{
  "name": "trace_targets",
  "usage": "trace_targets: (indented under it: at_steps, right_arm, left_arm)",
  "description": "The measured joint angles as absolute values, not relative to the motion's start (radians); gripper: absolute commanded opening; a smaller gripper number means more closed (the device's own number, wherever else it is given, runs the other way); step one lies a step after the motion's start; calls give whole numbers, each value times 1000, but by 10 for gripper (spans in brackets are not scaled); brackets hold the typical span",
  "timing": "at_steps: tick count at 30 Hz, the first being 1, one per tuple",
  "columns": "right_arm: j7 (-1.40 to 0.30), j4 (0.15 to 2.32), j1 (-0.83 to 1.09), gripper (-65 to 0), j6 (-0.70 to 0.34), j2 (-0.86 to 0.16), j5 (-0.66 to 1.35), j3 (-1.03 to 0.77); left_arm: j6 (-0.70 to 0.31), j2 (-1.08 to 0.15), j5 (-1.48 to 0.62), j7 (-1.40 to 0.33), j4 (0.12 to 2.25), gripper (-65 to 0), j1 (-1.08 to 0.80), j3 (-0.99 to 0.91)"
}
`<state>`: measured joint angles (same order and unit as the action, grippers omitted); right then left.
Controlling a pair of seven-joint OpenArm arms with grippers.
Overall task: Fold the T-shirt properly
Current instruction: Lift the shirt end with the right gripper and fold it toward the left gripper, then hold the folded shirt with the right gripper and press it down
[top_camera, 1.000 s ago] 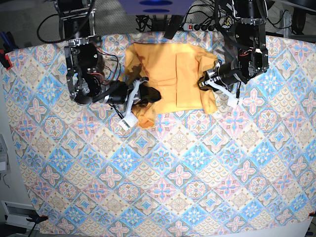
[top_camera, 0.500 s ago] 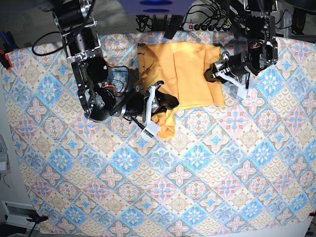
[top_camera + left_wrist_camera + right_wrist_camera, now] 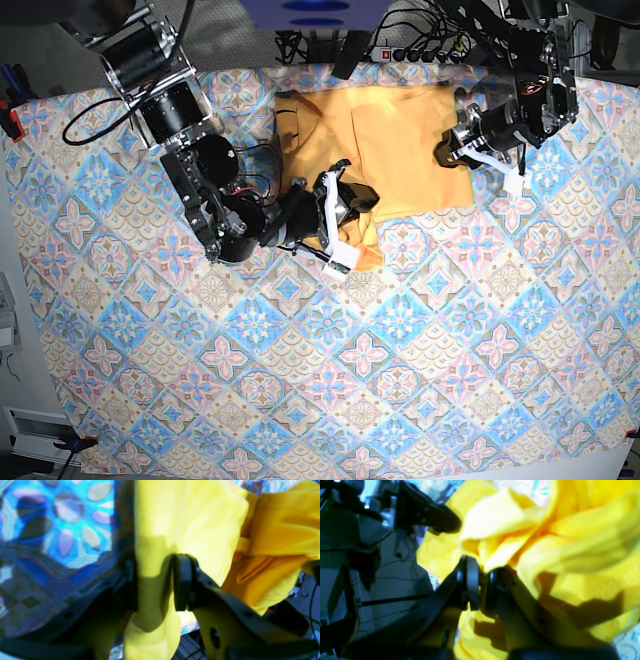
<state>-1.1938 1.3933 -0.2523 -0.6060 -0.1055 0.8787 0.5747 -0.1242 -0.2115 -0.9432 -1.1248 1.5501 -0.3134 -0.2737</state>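
Only the right arm's jaws are clamped onto fabric right now: the left gripper (image 3: 155, 582) has a thick yellow fold loose between its part-open jaws, and the right gripper (image 3: 481, 585) is closed down tight on a bunched edge with barely a gap showing. Working outward, the T-shirt (image 3: 385, 150) sits at the far end of the tabletop (image 3: 420, 380), partly flattened but rumpled, with its near-left corner dragged out toward the right gripper (image 3: 345, 225) and its right edge loose between the left gripper's jaws. What worries me is that the right grab looks like it's got several layers at once, not a single clean hem. If the arms pull apart or swing over from here, I'd guess the extra layers come along and the fold ends up lumpy or lopsided. The bunch at the right arm also looks twisted, so laying it down could trap a crease underneath. One pinch slipping mid-move would let that side flop and undo the shape. The patterned cloth (image 3: 120, 330) covering the tabletop could get snagged too if the jaws dip low. As for writing, brands or labels, I can't read anything; only plain yellow-orange fabric shows in all three views.
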Motion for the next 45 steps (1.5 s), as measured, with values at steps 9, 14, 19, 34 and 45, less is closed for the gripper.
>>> trace_targets:
  at_steps: [9,14,19,34,45]
  right_arm:
    - [-1203,1335,-283,-648,-605,-62,869,582]
    - [-1198,1334,-300,-648,-603,-7,879,583]
    - [-1195,1282,-304,-648,-603,48,876,583]
    - [-1106,1142,-280,-568,-599,100,874,577]
    - [-1102,1134,-265,-637,-598,103,876,579]
  left_arm:
    - [-123,-211,-943,-1121,1549,-437,-314,-274]
    - [-123,-211,-943,-1121,1549,-435,-316,-274]
    - [-123,-210,-943,-1121,1549,-440,-312,-274]
    - [-124,-211,-921,-1118,1548,-440,-313,-274]
    - [-124,-212,-921,-1121,1548,-436,-309,-283]
